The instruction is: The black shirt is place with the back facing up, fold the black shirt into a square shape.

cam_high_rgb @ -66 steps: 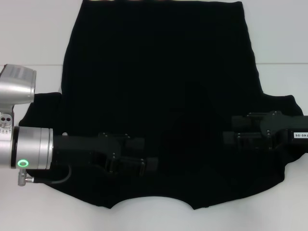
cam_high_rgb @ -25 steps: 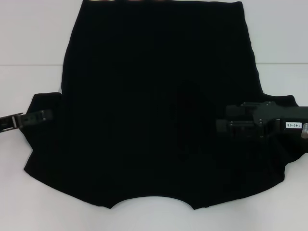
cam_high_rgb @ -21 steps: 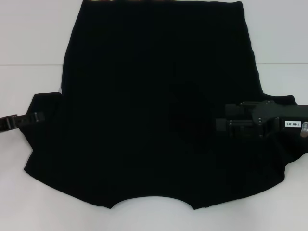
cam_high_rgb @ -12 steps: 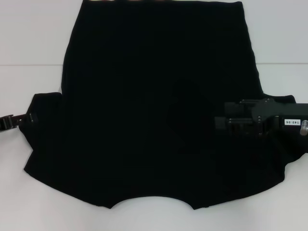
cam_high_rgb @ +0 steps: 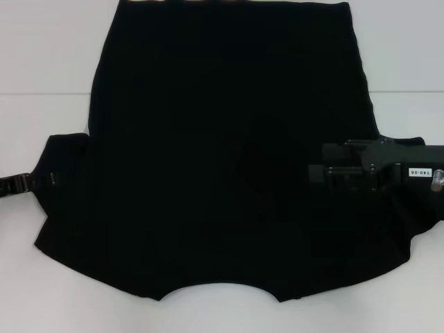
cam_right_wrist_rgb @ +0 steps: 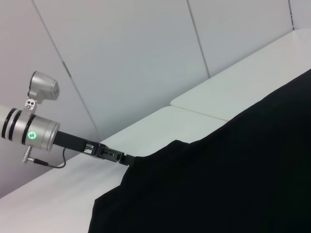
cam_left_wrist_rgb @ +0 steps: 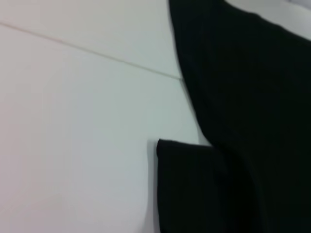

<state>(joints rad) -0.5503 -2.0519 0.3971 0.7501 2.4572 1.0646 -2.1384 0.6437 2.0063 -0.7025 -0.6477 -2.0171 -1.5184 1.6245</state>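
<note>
1. Head view: the black shirt (cam_high_rgb: 229,152) lies spread flat on the white table (cam_high_rgb: 48,62), neckline toward the robot and hem at the far edge, both short sleeves out to the sides. No fold shows anywhere, so the folding looks barely begun; sleeves, sides and length all remain to be brought in. The right gripper (cam_high_rgb: 318,174) hovers well above the shirt's body just inside the right sleeve; its fingers are spread, not pinching cloth. The left gripper (cam_high_rgb: 50,180) reaches in from the table's left side to the edge of the left sleeve; its grip is unclear, black on black.

2. Left wrist view: only bare table and the shirt's side edge with the left sleeve (cam_left_wrist_rgb: 194,189) lying flat; no fingers appear.

3. Right wrist view: the shirt fills the foreground, and across it the left arm (cam_right_wrist_rgb: 34,133) stretches its gripper to the far sleeve corner, touching or just beside the cloth.
</note>
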